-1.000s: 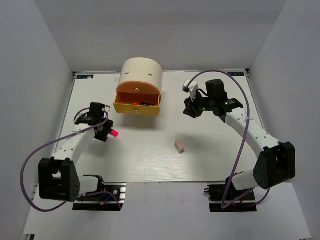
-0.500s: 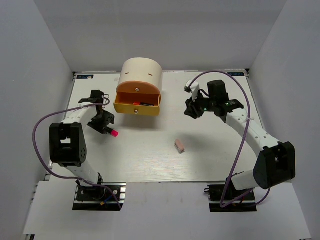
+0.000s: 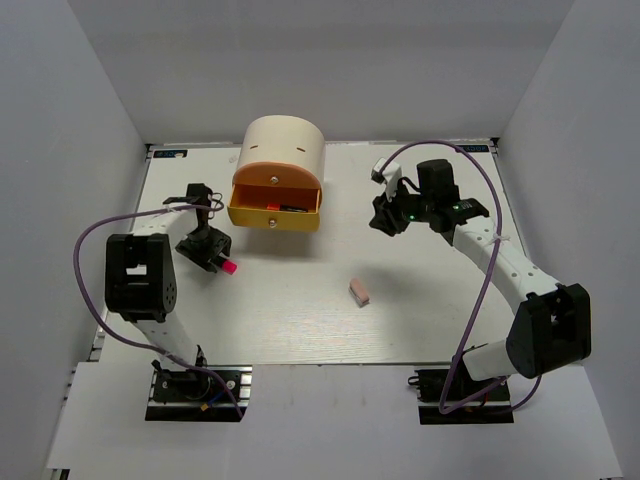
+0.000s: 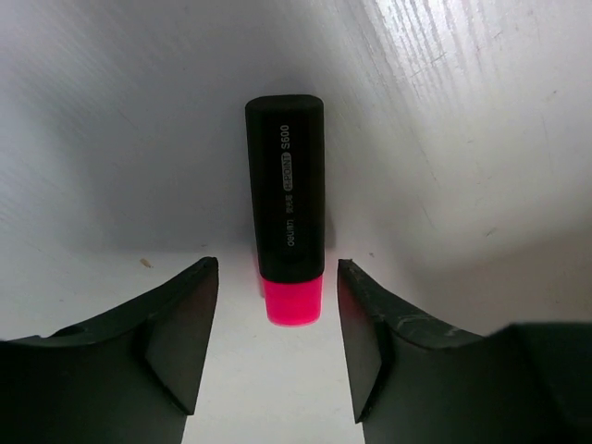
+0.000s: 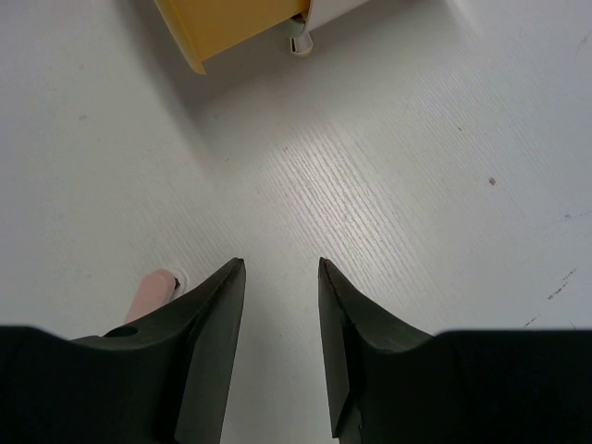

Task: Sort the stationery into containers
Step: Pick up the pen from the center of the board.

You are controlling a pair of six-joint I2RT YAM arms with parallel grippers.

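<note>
Black plastic barrel with a bright pink cap: a short highlighter [image 4: 285, 185], flat on the white table [image 4: 462, 111], pink end toward the left wrist camera. Framed by the left gripper [image 4: 276, 265], jaws spread wider than the barrel, a sliver of table visible on each side, nothing clamped. From above, near the left corner of the open yellow drawer [image 3: 273, 216], on the side toward the arms. Orange drawer [image 3: 277, 178] just above the yellow one, both in the cream cabinet [image 3: 285, 140].

Probably light, rigid and smooth-sided, so liable to roll or squirt out under an off-centre pinch. Best taken across the middle of the black barrel rather than on the cap. Nothing fragile about it by the look; a moderate squeeze judged enough.

Right gripper [image 5: 281, 264] hovering over bare table to the right of the cabinet, fingers parted by a narrow gap, empty. Small pink stapler [image 3: 359, 290] alone near the table's middle, one end peeking beside a finger in the right wrist view. Likely hard, smooth and light; easiest across its short sides.
</note>
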